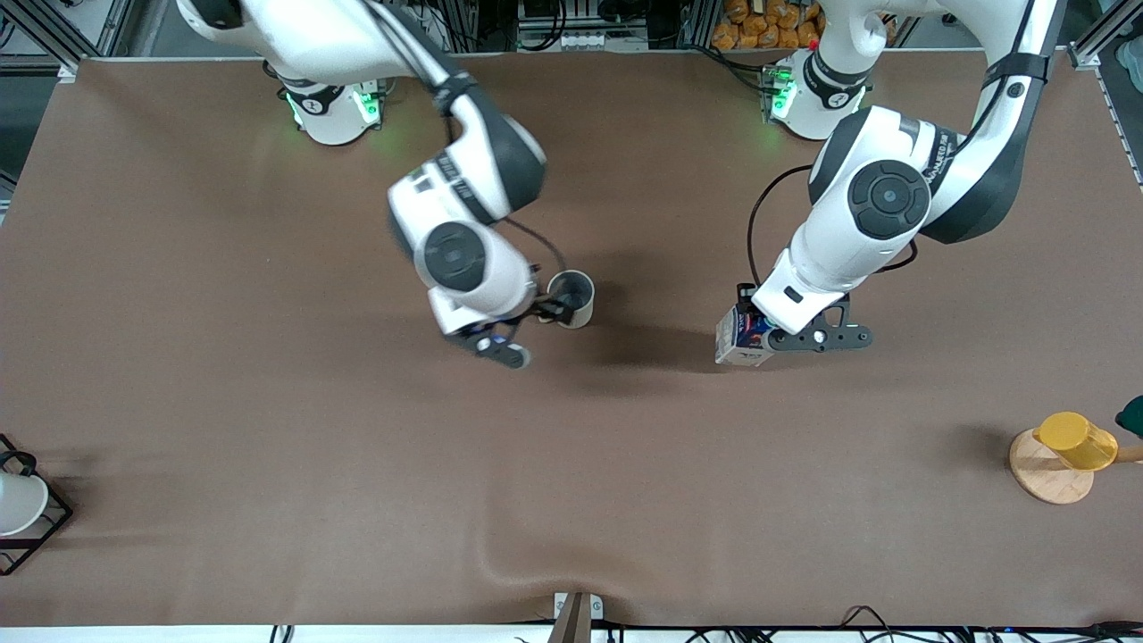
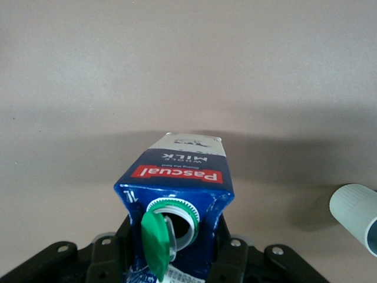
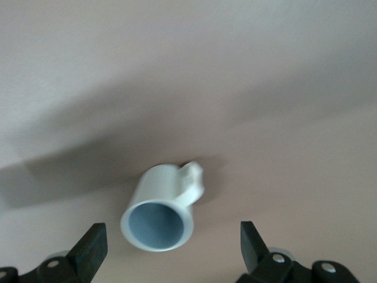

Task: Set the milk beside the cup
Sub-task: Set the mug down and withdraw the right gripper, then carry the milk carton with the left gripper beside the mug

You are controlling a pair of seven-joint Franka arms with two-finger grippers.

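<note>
left wrist view: left hand [image 2: 177,259] pinching milk [image 2: 177,194], blue gabled top, green cap flipped open; right hand [image 3: 171,247] spread above cup [image 3: 160,209].

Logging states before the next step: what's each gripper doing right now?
Left gripper: shut on the milk carton.
Right gripper: open, holding nothing, above the beige-grey mug with fingers spread wide.

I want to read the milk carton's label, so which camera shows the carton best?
The left wrist view: the milk carton fills its middle, label and open green cap plain, held in the left gripper. The front view shows it small, half hidden under that gripper. The right wrist view shows only the cup.
</note>
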